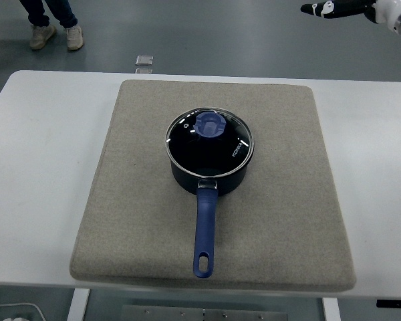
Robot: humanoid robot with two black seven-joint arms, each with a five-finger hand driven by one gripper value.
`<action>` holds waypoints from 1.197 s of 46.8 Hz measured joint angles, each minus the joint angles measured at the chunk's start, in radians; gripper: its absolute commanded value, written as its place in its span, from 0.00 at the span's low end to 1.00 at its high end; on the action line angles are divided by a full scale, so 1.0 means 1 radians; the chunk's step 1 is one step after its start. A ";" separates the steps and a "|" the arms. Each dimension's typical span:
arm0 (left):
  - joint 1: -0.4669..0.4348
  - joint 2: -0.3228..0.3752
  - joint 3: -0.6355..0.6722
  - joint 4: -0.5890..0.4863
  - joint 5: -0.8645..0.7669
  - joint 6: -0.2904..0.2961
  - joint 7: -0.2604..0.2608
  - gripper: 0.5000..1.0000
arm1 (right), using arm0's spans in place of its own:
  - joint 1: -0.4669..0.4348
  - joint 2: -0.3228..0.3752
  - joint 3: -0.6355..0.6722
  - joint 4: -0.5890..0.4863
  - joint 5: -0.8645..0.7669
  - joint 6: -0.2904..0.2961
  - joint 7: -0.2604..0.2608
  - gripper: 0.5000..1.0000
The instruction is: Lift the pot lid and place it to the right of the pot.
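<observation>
- The right hand [341, 8] is way up in the top right corner, high above the far side of the table [40, 167]. Only part of it shows, and it holds nothing. I cannot tell if it is open or closed, because most of it is cut off by the picture's edge.
- The hand is far from the pot and touches nothing.
- The pot lid [208, 138] sits flat on the pot [207, 170]. It is made of glass with a shiny rim, and it has a blue knob [208, 124] in the middle.
- The pot is dark blue and stands in the middle of a big grey mat [120, 200]. Its long blue handle [204, 231] points toward the near edge of the table.
- The mat lies on the white table and covers most of its middle.
- The mat to the right of the pot is bare.
- A person's feet [53, 37] in pale shoes stand on the floor past the far left side of the table.
- A small square thing [144, 60] lies on the floor just behind the table.
</observation>
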 measured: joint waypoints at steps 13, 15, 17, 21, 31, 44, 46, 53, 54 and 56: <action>0.000 0.000 0.000 0.000 0.000 0.000 0.000 1.00 | 0.092 -0.069 0.001 0.104 -0.165 0.152 0.096 0.75; 0.000 0.000 0.000 0.000 0.000 0.000 0.000 1.00 | 0.100 -0.080 0.002 0.130 -0.192 0.161 0.112 0.74; 0.000 0.000 0.000 0.000 0.000 0.000 0.000 1.00 | 0.108 -0.089 0.004 0.162 -0.221 0.166 0.126 0.74; 0.000 0.000 0.000 0.000 0.000 0.000 0.000 1.00 | 0.122 -0.107 0.009 0.210 -0.255 0.171 0.135 0.74; 0.000 0.000 0.000 0.000 0.000 0.000 0.000 1.00 | 0.151 -0.133 0.014 0.314 -0.307 0.184 0.138 0.74; 0.000 0.000 0.000 0.000 0.000 0.000 0.000 1.00 | 0.160 -0.142 0.020 0.410 -0.472 0.174 0.177 0.74; 0.000 0.000 0.000 0.000 0.000 0.000 0.000 1.00 | 0.160 -0.142 0.020 0.424 -0.500 0.163 0.184 0.74; 0.000 0.000 0.000 0.000 0.000 0.000 0.000 1.00 | 0.166 -0.140 0.020 0.476 -0.585 0.118 0.191 0.74; 0.000 0.000 0.000 0.000 0.000 0.000 0.000 1.00 | 0.166 -0.140 0.020 0.485 -0.600 0.106 0.193 0.74; 0.000 0.000 0.000 0.000 0.000 0.000 0.000 1.00 | 0.166 -0.139 0.020 0.497 -0.626 0.086 0.193 0.74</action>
